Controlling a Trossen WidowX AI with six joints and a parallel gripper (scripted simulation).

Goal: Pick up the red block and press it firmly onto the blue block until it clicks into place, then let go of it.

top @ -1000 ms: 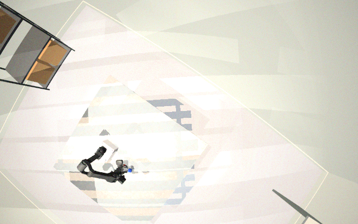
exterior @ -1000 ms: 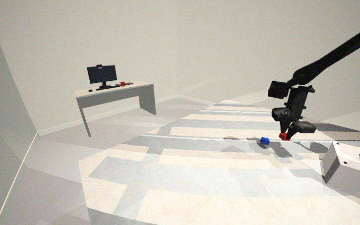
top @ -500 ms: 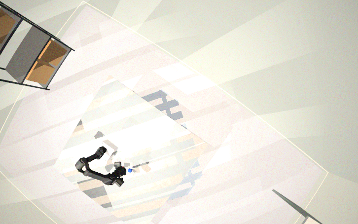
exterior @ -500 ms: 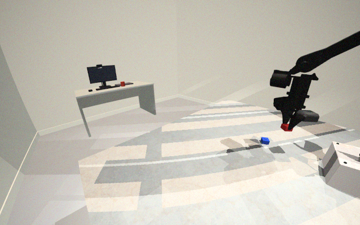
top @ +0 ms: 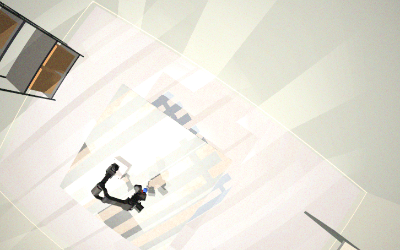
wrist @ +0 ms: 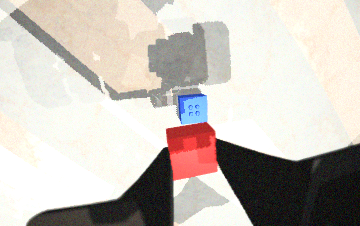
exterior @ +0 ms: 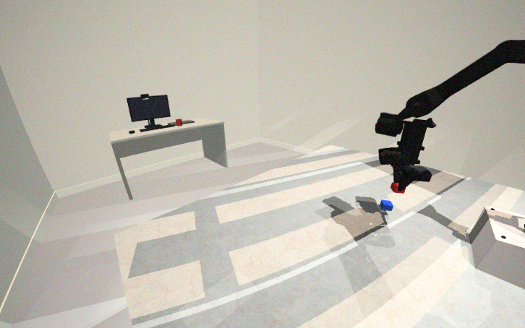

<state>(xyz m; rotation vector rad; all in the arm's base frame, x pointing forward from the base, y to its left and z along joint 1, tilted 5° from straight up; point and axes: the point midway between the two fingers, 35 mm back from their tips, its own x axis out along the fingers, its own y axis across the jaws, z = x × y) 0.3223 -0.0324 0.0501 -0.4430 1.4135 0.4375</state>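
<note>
Above blue block (top: pixel 145 190) (exterior: pixel 386 204) (wrist: pixel 193 109): hand (top: pixel 142 191) (exterior: pixel 398 187) (wrist: pixel 190 148), gripping red block (top: pixel 142 191) (exterior: pixel 395 188) (wrist: pixel 193 152)
Done: pickup
Left: I align, press, release

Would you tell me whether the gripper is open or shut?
Shut on the red block: its fingers press both sides.

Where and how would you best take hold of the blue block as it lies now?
I'd grip the blue block by two opposite flat side walls, coming from above: it is box-shaped and lies with its studded face up. The studs look too small to pinch. The gripper would first need freeing, since it holds the red block.
</note>
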